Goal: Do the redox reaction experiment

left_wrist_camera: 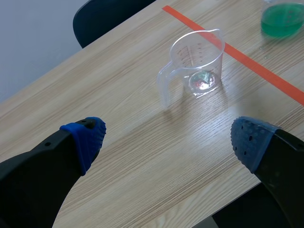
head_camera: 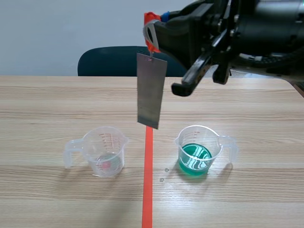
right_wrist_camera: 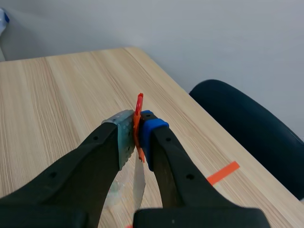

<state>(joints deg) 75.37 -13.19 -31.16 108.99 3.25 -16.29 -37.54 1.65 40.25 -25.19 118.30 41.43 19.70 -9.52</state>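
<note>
A grey metal sheet (head_camera: 152, 90) hangs upright from an orange tag (head_camera: 151, 33), high above the red tape line between the two beakers. My right gripper (head_camera: 156, 29) is shut on that tag (right_wrist_camera: 138, 107); in the right wrist view the tag sticks out between the pads (right_wrist_camera: 151, 128) and the sheet (right_wrist_camera: 138, 183) dangles below the gripper (right_wrist_camera: 137, 135). A clear, nearly empty beaker (head_camera: 104, 152) stands left of the line. A beaker of green liquid (head_camera: 197, 151) stands right of it. My left gripper (left_wrist_camera: 168, 140) is open above the table, short of the clear beaker (left_wrist_camera: 198, 61).
A dark blue chair (head_camera: 118, 61) stands behind the table's far edge. A red tape line (head_camera: 148, 180) runs down the middle of the wooden table (head_camera: 47, 109). The green beaker (left_wrist_camera: 282, 19) shows beyond the tape in the left wrist view.
</note>
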